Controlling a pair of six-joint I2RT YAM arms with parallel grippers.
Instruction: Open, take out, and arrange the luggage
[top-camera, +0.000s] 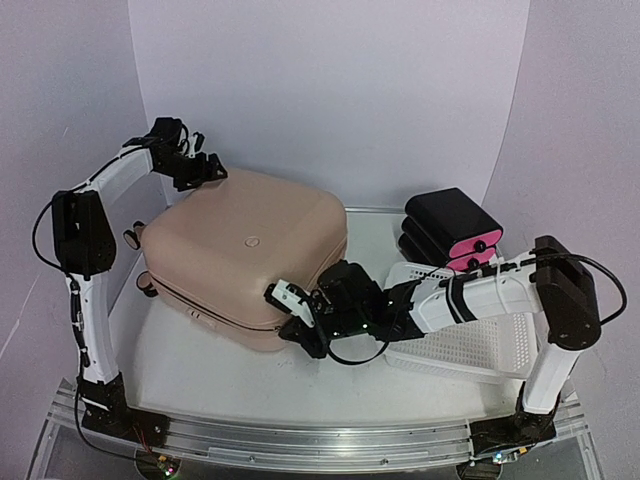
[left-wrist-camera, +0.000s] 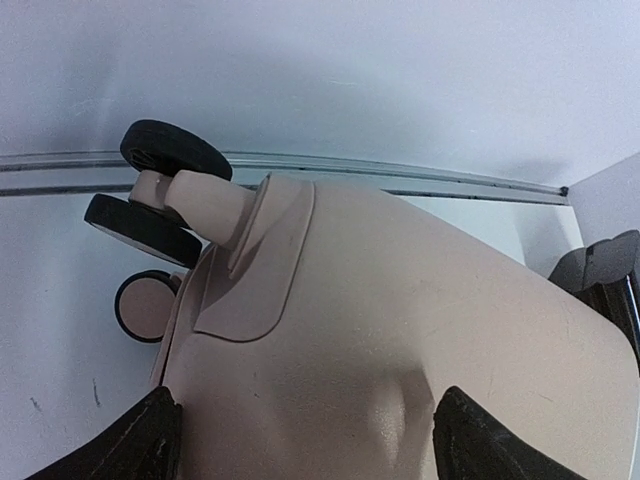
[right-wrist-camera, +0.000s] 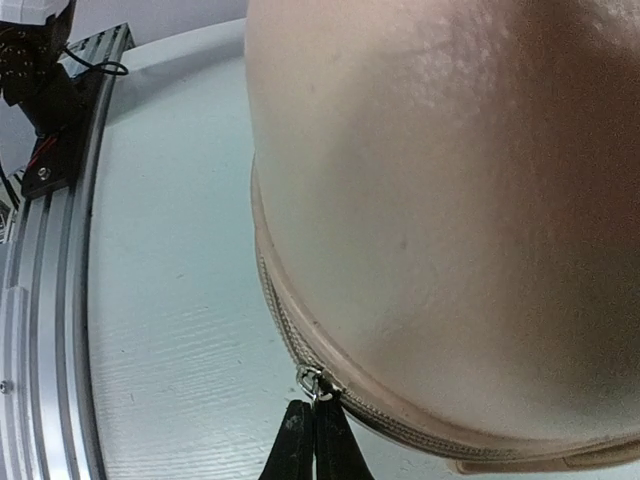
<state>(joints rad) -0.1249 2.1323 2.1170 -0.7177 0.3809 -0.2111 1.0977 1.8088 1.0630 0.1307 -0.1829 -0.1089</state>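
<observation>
The pale pink luggage (top-camera: 250, 260) lies flat on the table with its zip partly open and its wheels (left-wrist-camera: 170, 150) at the far left. My left gripper (top-camera: 205, 170) is open at the far left corner, its fingers spread wide over the shell (left-wrist-camera: 400, 330), midway point (left-wrist-camera: 305, 410). My right gripper (top-camera: 300, 335) is at the near right corner. In the right wrist view it (right-wrist-camera: 315, 420) is shut on the metal zipper pull (right-wrist-camera: 313, 382) at the seam of the shell (right-wrist-camera: 450, 200).
A black-and-pink stacked drawer box (top-camera: 452, 228) stands at the back right. A white perforated basket (top-camera: 470, 340) lies under my right arm. An aluminium rail (top-camera: 300, 440) runs along the near edge and also shows in the right wrist view (right-wrist-camera: 50, 250). White backdrop walls enclose the table.
</observation>
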